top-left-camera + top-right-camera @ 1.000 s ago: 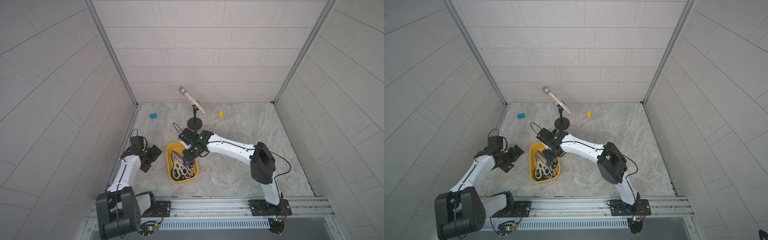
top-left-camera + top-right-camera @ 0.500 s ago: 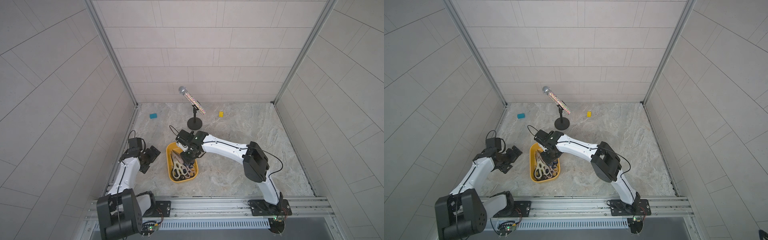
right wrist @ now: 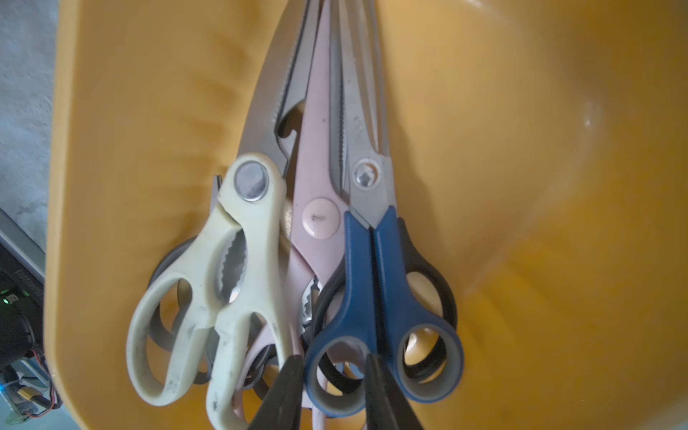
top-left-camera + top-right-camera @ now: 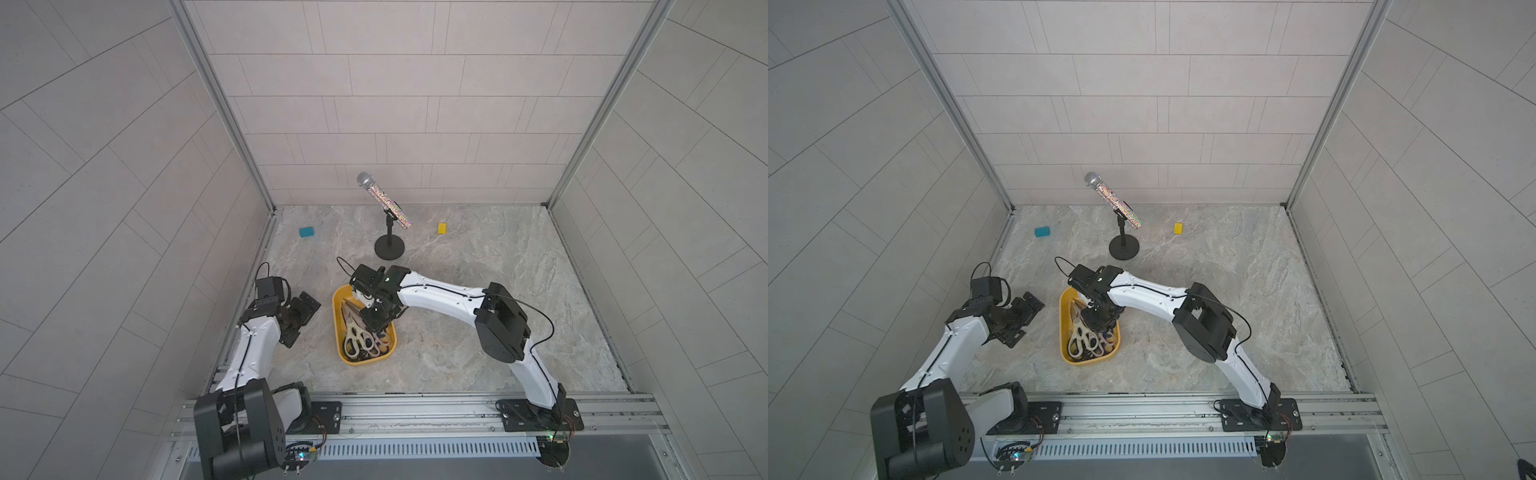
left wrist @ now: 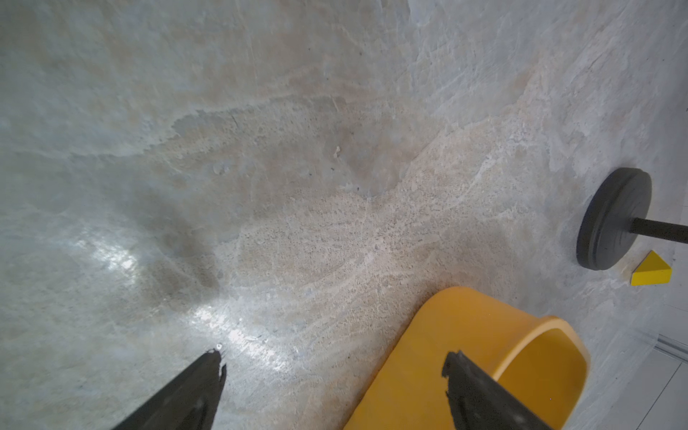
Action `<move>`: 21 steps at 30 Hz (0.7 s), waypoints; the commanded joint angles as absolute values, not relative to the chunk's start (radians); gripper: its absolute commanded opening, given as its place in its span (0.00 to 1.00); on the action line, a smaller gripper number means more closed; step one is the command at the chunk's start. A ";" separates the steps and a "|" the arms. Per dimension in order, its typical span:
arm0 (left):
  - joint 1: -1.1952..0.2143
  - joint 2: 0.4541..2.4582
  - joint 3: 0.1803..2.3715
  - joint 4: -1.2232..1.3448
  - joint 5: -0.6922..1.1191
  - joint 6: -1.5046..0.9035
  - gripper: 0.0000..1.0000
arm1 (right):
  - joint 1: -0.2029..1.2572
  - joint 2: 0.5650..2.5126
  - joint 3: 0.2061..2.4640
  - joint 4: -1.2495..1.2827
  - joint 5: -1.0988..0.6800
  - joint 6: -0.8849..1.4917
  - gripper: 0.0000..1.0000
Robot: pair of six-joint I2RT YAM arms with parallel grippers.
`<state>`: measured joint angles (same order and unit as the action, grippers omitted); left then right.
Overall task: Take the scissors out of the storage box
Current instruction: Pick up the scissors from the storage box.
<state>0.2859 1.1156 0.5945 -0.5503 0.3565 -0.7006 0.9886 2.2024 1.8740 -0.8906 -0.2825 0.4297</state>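
Yellow plastic storage box (image 4: pixel 368 360) seen w/ steel-bladed scissors (image 4: pixel 358 338) all inside; none removed. Blue-handled pair (image 3: pixel 376 268) straddled by R gripper (image 3: pixel 333 357), clamp unclear; L gripper (image 5: pixel 334 355) apart.

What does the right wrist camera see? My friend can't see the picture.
Scissors with cream, pink and blue handles lie bunched together in a yellow box, seen from close above. The right gripper pokes in from the edge, its two black fingers on either side of one blue handle loop.
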 commanded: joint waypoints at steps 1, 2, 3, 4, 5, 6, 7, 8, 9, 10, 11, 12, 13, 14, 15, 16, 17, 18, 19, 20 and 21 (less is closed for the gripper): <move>0.292 1.100 0.581 -0.545 0.360 -0.707 1.00 | 0.996 2.235 1.893 -0.911 -0.285 0.443 0.30; 0.294 1.098 0.581 -0.545 0.360 -0.707 1.00 | 0.996 2.236 1.894 -0.911 -0.285 0.443 0.30; 0.293 1.097 0.579 -0.543 0.362 -0.707 1.00 | 0.996 2.237 1.897 -0.914 -0.288 0.443 0.30; 0.293 1.097 0.579 -0.542 0.362 -0.710 1.00 | 0.997 2.235 1.900 -0.918 -0.288 0.443 0.30; 0.295 1.096 0.578 -0.543 0.364 -0.709 1.00 | 1.000 2.233 1.900 -0.919 -0.286 0.442 0.30; 0.296 1.095 0.578 -0.541 0.365 -0.710 1.00 | 1.003 2.228 1.899 -0.919 -0.283 0.442 0.30; 0.296 1.094 0.578 -0.540 0.366 -0.710 1.00 | 1.006 2.222 1.900 -0.920 -0.278 0.443 0.31; 0.296 1.094 0.577 -0.540 0.366 -0.711 1.00 | 1.009 2.220 1.898 -0.921 -0.277 0.445 0.31; 0.296 1.094 0.577 -0.539 0.367 -0.711 1.00 | 1.013 2.217 1.900 -0.923 -0.278 0.446 0.32; 0.296 1.094 0.577 -0.538 0.369 -0.710 1.00 | 1.017 2.215 1.900 -0.926 -0.279 0.448 0.33; 0.298 1.094 0.576 -0.537 0.370 -0.710 1.00 | 1.021 2.212 1.900 -0.931 -0.275 0.448 0.34; 0.298 1.094 0.575 -0.536 0.370 -0.713 1.00 | 1.027 2.209 1.898 -0.936 -0.267 0.448 0.34; 0.297 1.094 0.575 -0.537 0.371 -0.713 1.00 | 1.030 2.208 1.896 -0.937 -0.260 0.449 0.34; 0.299 1.095 0.575 -0.535 0.373 -0.713 1.00 | 1.032 2.206 1.892 -0.939 -0.255 0.451 0.34; 0.299 1.094 0.574 -0.535 0.374 -0.714 1.00 | 1.032 2.209 1.889 -0.940 -0.251 0.455 0.34; 0.299 1.095 0.574 -0.535 0.374 -0.713 1.00 | 1.032 2.210 1.886 -0.941 -0.245 0.458 0.34; 0.299 1.095 0.574 -0.534 0.374 -0.714 1.00 | 1.031 2.215 1.884 -0.944 -0.240 0.460 0.33; 0.300 1.095 0.574 -0.535 0.376 -0.713 1.00 | 1.031 2.218 1.885 -0.947 -0.240 0.462 0.32; 0.299 1.096 0.574 -0.534 0.376 -0.713 1.00 | 1.029 2.222 1.885 -0.946 -0.241 0.464 0.30; 0.299 1.094 0.574 -0.535 0.376 -0.713 1.00 | 1.029 2.223 1.886 -0.946 -0.241 0.465 0.26; 0.302 1.096 0.574 -0.534 0.376 -0.713 1.00 | 1.028 2.223 1.888 -0.946 -0.239 0.465 0.25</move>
<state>0.2909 1.1049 0.5827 -0.5400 0.3748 -0.7101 1.0267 2.2150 1.8851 -0.9035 -0.2634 0.4564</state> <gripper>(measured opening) 0.999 0.264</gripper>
